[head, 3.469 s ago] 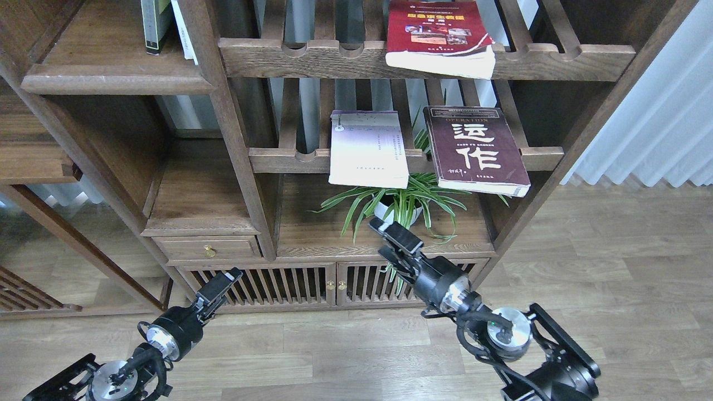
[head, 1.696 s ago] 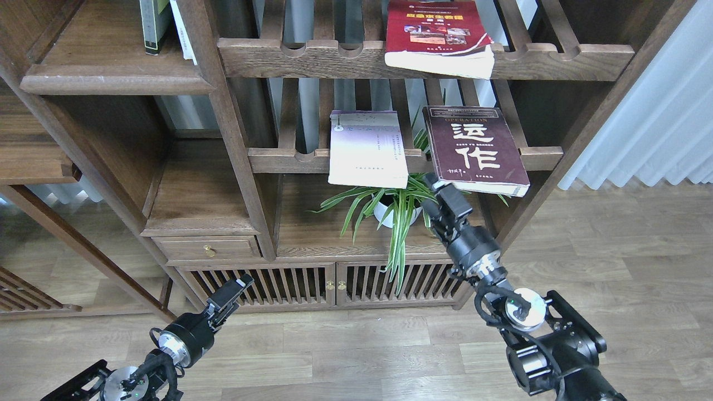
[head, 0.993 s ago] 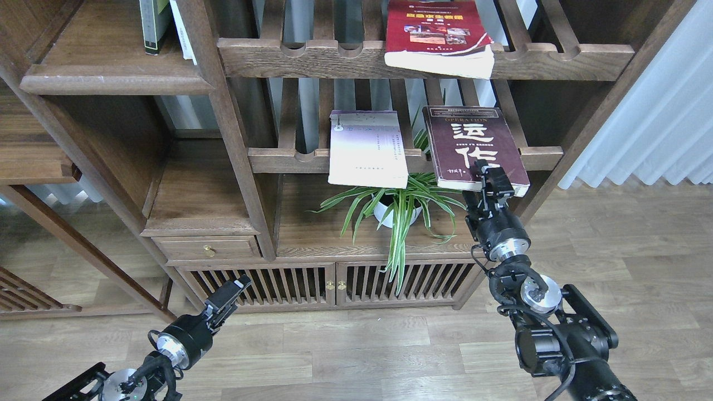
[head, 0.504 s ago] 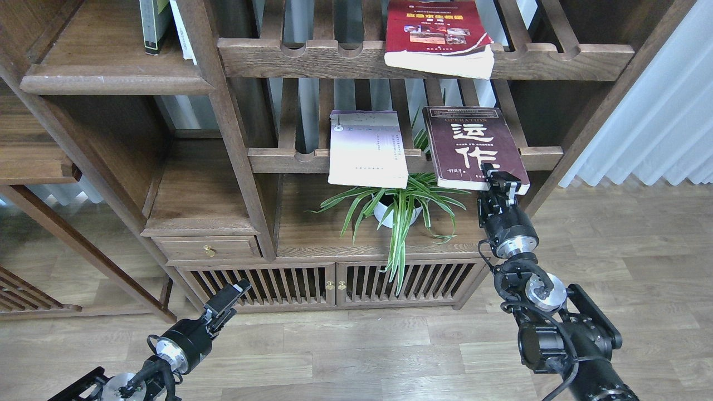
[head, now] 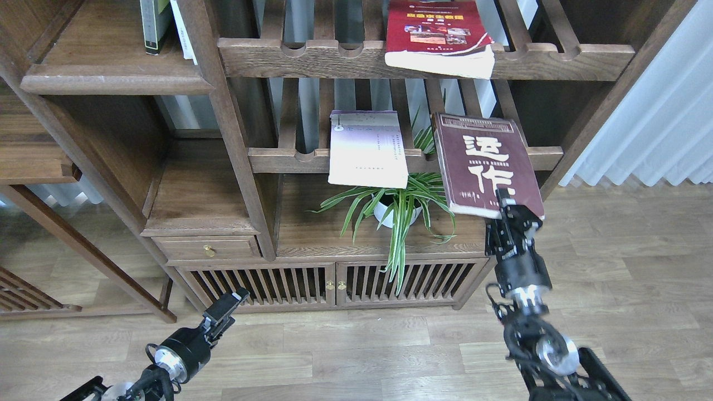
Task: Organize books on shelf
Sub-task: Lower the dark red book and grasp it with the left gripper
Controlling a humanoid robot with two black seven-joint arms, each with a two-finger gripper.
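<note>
My right gripper (head: 509, 207) is shut on the near edge of the dark maroon book (head: 486, 161) with white characters and holds it off the middle slatted rack, towards me. The white book with a lavender top (head: 367, 149) lies on that rack and overhangs its front rail. The red book with a yellow band (head: 440, 33) lies on the upper slatted rack. The flat dark-brown shelf (head: 111, 61) is at the upper left. My left gripper (head: 227, 305) hangs low over the floor at the bottom left; its fingers cannot be told apart.
A potted spider plant (head: 400, 209) stands on the lower board under the middle rack. Upright books (head: 159, 25) stand at the right end of the upper left shelf. A drawer (head: 209, 248) and slatted cabinet doors (head: 328, 287) are below. A white curtain (head: 657, 122) hangs at right.
</note>
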